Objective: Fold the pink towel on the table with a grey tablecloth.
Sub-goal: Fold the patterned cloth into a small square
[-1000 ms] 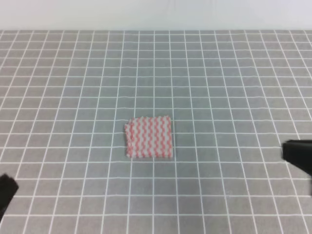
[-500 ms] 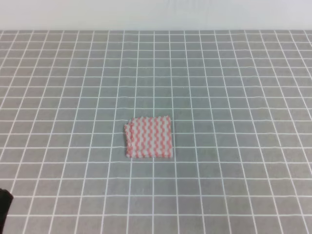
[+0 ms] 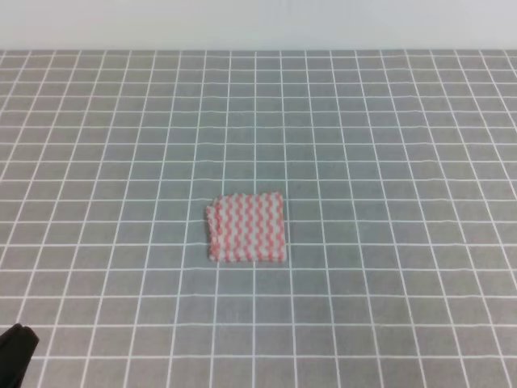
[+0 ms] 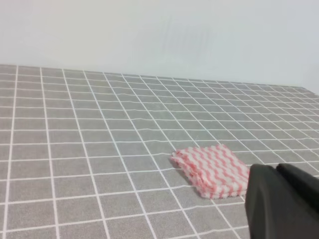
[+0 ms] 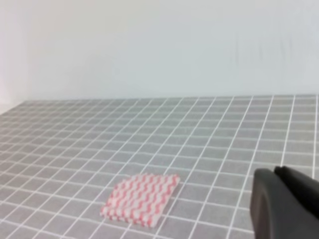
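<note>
The pink towel lies folded into a small, thick rectangle near the middle of the table with a grey tablecloth, its layered edges on the left side. Only a dark tip of my left gripper shows in the exterior view, at the bottom left corner, far from the towel. From the left wrist, the towel lies just ahead of the left gripper, whose fingers are shut with nothing in them. Seen from the right wrist, the towel sits well left of the right gripper, also shut and holding nothing.
White grid lines cover the grey cloth out to every edge. A plain pale wall rises behind the table's far edge. Nothing but the towel lies on the cloth.
The right gripper has drawn back out of the exterior view on the right. The left gripper has sunk toward the bottom left corner. The towel has not moved.
</note>
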You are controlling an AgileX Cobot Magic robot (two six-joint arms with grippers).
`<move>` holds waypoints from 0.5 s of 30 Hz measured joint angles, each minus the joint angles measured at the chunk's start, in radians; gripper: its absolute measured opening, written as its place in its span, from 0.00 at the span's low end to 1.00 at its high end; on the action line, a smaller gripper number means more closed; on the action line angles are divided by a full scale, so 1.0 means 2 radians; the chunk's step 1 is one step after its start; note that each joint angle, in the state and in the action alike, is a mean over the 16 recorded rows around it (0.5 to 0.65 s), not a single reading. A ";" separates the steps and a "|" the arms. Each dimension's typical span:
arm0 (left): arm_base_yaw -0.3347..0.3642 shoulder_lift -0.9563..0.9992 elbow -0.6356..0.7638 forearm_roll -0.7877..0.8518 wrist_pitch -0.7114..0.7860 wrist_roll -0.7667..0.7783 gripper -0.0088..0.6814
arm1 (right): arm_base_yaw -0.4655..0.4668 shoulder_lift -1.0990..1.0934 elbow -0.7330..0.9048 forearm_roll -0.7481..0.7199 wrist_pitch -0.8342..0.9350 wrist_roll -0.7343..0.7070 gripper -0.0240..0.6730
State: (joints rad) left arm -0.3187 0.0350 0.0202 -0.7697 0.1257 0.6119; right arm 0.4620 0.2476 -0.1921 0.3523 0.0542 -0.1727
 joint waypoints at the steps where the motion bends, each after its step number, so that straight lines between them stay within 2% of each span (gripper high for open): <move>1: 0.000 0.000 0.000 0.000 0.000 0.000 0.01 | -0.001 0.000 0.001 -0.005 0.000 -0.003 0.01; 6: 0.000 -0.001 -0.001 0.000 0.002 0.000 0.01 | -0.030 -0.011 0.016 -0.025 -0.004 -0.019 0.01; 15: 0.000 -0.002 -0.001 0.000 0.003 0.000 0.01 | -0.150 -0.080 0.064 -0.021 0.010 -0.045 0.01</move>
State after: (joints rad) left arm -0.3189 0.0317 0.0180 -0.7699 0.1323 0.6120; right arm 0.1625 0.0884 -0.0635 0.3105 0.0739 -0.2628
